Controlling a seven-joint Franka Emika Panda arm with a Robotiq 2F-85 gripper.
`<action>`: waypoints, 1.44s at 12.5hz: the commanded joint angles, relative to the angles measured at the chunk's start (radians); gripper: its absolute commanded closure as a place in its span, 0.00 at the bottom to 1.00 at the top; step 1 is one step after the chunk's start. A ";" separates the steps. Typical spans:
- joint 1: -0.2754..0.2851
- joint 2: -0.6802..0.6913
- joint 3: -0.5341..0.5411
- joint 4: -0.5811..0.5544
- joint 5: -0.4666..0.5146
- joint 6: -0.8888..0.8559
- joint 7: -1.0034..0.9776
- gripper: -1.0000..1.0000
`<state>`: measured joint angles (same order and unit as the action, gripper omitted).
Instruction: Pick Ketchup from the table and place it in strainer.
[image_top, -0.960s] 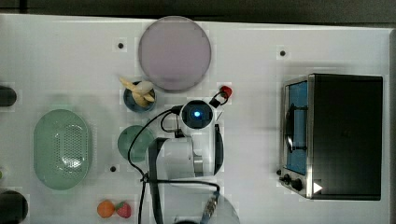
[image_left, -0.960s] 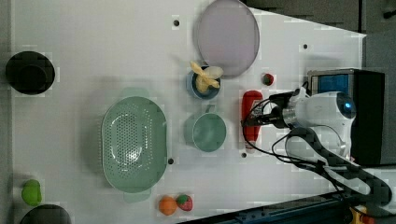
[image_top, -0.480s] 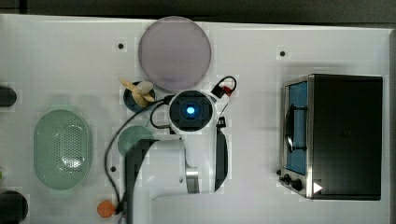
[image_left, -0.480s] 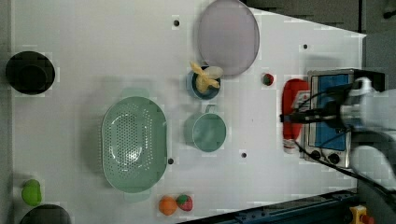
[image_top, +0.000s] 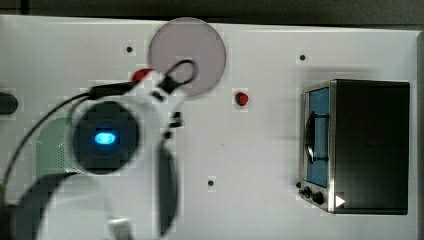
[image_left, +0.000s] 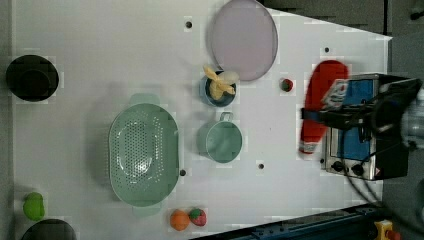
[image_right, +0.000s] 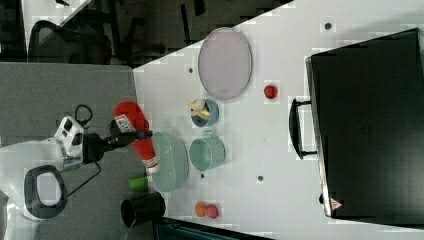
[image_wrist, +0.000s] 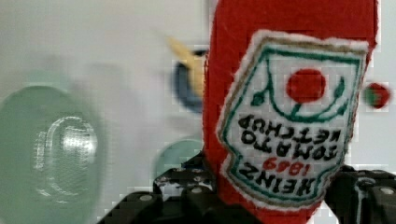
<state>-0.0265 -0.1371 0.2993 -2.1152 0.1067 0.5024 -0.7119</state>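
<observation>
Left view | we see gripper (image_left: 327, 116) clamped on Ketchup (image_left: 320, 107), airborne near table's (image_left: 90, 45) 3 o'clock edge | strainer (image_left: 144, 155) at 8 o'clock, teal mug between.

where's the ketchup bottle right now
The ketchup bottle is off the table, clamped in the gripper. In the left view it hangs at the right, in front of the toaster oven, well apart from the strainer.

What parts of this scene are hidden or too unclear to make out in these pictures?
- Top view: the arm's blurred white body covers most of the pale mint-green oval plastic strainer.
- Wrist view: the red ketchup squeeze bottle runs past the frame's edge, its ends cut off.
- Left view: blur hides the gripper fingers.
</observation>
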 joint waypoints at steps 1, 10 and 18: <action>0.074 0.092 0.131 -0.023 -0.007 -0.012 0.343 0.37; 0.141 0.510 0.301 -0.019 -0.010 0.530 0.648 0.33; 0.155 0.467 0.314 0.056 -0.014 0.492 0.821 0.00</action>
<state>0.1327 0.4373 0.5757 -2.1348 0.0939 0.9839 -0.0091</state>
